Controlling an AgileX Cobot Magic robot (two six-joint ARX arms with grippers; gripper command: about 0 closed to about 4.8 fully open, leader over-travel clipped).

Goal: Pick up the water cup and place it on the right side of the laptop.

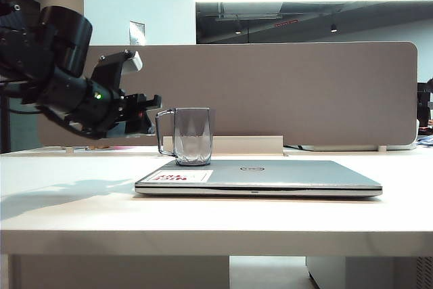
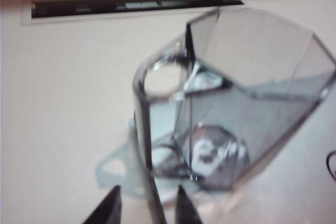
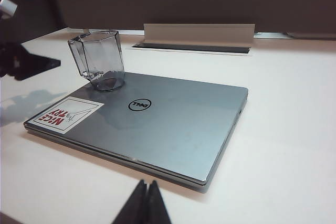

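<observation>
The cup (image 1: 193,136) sits on the laptop (image 1: 270,175), handle facing the left gripper (image 2: 146,205), whose open fingers are still short of it. The right gripper (image 3: 146,203) waits far back, pinched closed, empty.

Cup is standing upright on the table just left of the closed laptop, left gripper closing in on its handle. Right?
Not quite. The cup stands upright on the closed laptop's lid, near the corner by the sticker, not on the table; the right wrist view shows it. The rest holds: the left gripper is closing in on its handle, fingers not yet around it.
</observation>
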